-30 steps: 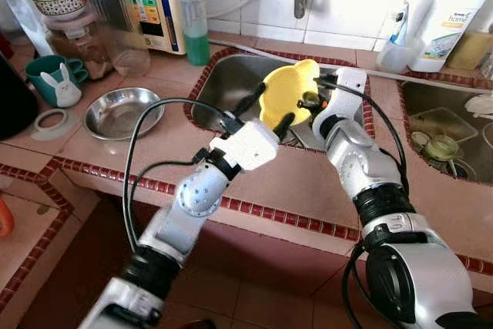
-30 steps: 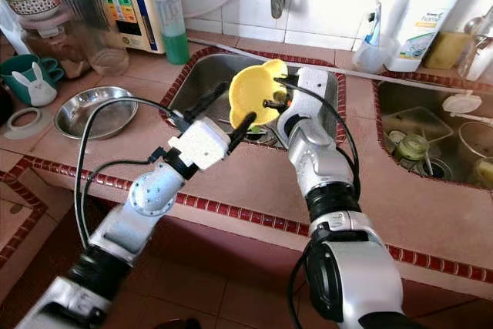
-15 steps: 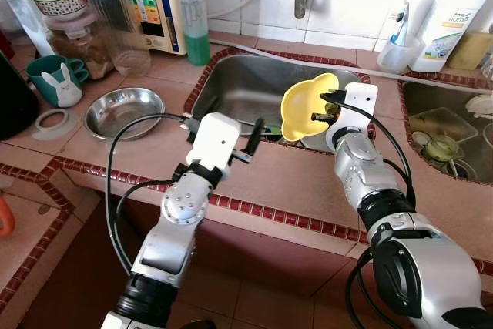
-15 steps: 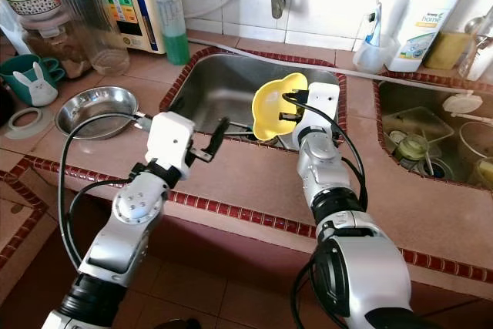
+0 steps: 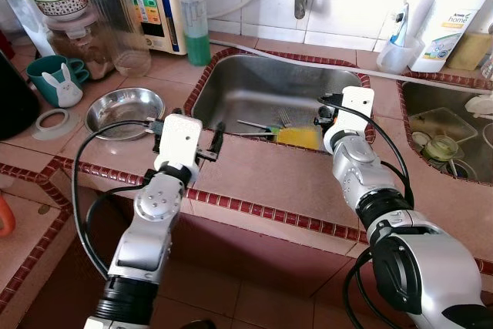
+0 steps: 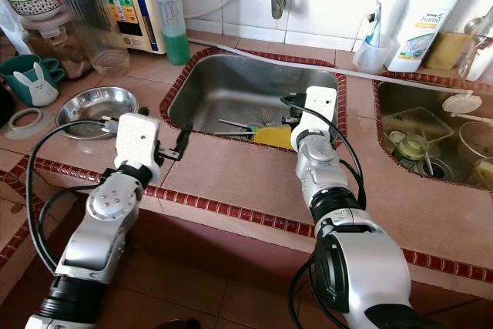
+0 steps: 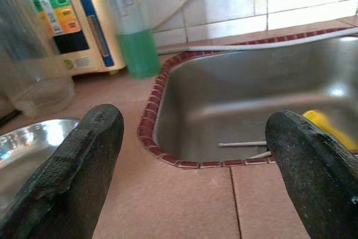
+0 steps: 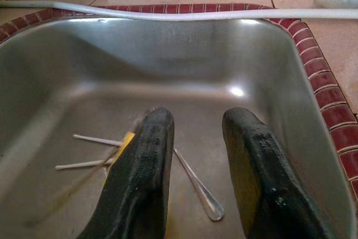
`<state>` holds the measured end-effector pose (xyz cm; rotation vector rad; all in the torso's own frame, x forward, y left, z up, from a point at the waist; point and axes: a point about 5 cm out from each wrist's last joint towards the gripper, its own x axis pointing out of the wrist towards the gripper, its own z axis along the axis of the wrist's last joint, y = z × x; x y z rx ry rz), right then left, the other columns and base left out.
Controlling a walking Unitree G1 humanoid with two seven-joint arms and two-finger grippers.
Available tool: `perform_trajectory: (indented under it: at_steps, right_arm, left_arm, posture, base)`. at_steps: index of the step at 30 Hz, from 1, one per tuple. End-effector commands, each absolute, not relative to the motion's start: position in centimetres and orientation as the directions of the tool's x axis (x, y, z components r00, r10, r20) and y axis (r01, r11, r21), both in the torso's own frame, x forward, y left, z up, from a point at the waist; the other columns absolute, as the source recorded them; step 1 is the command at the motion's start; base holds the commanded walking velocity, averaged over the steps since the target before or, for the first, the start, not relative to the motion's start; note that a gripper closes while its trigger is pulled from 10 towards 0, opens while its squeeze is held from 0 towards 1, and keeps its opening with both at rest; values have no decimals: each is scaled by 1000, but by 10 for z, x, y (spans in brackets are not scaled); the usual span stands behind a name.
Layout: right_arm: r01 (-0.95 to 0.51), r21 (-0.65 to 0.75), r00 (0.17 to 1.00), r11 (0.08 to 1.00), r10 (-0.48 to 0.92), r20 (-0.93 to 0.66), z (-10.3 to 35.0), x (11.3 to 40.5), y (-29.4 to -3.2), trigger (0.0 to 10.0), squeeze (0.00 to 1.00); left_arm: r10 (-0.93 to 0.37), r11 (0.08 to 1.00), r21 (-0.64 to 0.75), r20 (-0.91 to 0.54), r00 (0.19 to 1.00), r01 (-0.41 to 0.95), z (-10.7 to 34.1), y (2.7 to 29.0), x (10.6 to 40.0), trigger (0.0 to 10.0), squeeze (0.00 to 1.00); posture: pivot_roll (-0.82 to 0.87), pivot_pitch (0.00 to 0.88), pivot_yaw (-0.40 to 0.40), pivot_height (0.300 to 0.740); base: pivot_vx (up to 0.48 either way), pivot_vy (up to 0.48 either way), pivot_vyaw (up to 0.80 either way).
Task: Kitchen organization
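Observation:
A yellow dish (image 5: 297, 137) lies on the bottom of the steel sink (image 5: 246, 82), by its front wall, beside a few utensils (image 5: 256, 125). My right gripper (image 5: 320, 113) hangs over the sink's right side, just above the dish. It is open, and between its fingers (image 8: 142, 177) I see the sink bottom and a spoon (image 8: 198, 191). A strip of the yellow dish (image 8: 127, 138) shows beside one finger. My left gripper (image 5: 213, 144) is open over the tiled counter at the sink's front left corner, holding nothing.
A steel bowl (image 5: 123, 111) sits on the counter left of my left gripper. Behind it stand a teal cup with a rabbit (image 5: 55, 78), jars (image 5: 65, 21) and a green soap bottle (image 5: 194, 25). A second sink (image 5: 447, 125) with dishes lies at the right.
My right gripper lowered the yellow dish into the sink and let it go. My left gripper drew back from the dish, leftward to the counter's front.

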<state>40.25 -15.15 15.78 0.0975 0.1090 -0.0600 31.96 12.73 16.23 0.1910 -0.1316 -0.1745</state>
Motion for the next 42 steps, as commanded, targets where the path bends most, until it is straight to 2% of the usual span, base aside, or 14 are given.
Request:
perform_trajectory:
  at_steps: [1,4,10,17,21,22,23,24,25,26,27,31,33,42]
  right_arm:
    - [68,103,992,992,-56,-116,160,404,-151,10000,1000]
    - [66,105,992,992,-54,-116,161,404,-151,10000,1000]
    - [15,169,994,986,4,-109,165,406,-144,10000,1000]
    - [-256,240,956,936,282,-80,165,400,-114,10000,1000]
    - [-419,256,887,871,453,-90,158,382,-103,10000,1000]
    - [-444,258,874,858,478,-85,159,377,-103,10000,745]
    - [-460,259,866,850,493,-81,159,374,-102,10000,745]
    - [-470,262,860,843,504,-78,160,372,-102,10000,0]
    - [-491,263,847,831,525,-78,162,367,-101,10000,0]
    - [-515,260,832,817,549,-78,164,362,-101,10000,0]
    - [-558,245,804,793,590,-76,168,353,-100,10000,0]
    - [-604,233,768,763,635,-88,171,343,-99,10000,0]
    - [-634,211,741,744,662,-107,174,331,-97,10000,0]
    - [-628,209,739,749,659,-140,175,321,-100,10000,0]
  left_arm:
    - [-172,970,194,108,979,149,164,129,321,10000,1000]
    - [-168,970,194,106,980,146,164,129,322,10000,1000]
    - [-5,979,203,20,1000,1,157,156,335,10000,1000]
    - [117,962,254,-47,992,-101,157,184,354,10000,1000]
    - [116,953,292,-99,988,-82,157,193,368,10000,1000]
    - [110,952,299,-118,987,-70,156,194,370,10000,1000]
    - [106,951,302,-130,986,-63,155,194,371,10000,1000]
    - [103,950,308,-142,985,-55,154,194,372,10000,984]
    - [96,952,302,-158,983,-45,153,194,373,10000,984]
    - [77,954,298,-175,981,-22,152,194,375,10000,816]
    - [51,949,314,-217,975,20,148,193,378,10000,0]
    - [41,954,297,-246,968,35,147,195,382,10000,0]
    - [13,949,300,-336,942,94,140,198,385,10000,0]
    - [-40,939,299,-400,916,172,138,200,388,10000,0]
  posture:
    - [82,87,38,740]
    - [81,87,36,740]
    - [77,92,32,740]
    - [58,102,33,740]
    - [45,106,35,740]
    - [41,108,35,740]
    - [41,108,35,740]
    - [37,109,36,740]
    - [36,110,37,740]
    - [32,112,38,740]
    - [29,112,38,740]
    - [26,113,38,740]
    - [15,112,41,740]
    - [13,115,44,740]
  base:
    - [0,0,0]
    - [0,0,0]
    - [0,0,0]
    - [0,0,0]
    - [0,0,0]
    - [0,0,0]
    - [0,0,0]
    - [0,0,0]
    - [0,0,0]
    - [0,0,0]
    - [0,0,0]
    - [0,0,0]
    - [0,0,0]
    - [0,0,0]
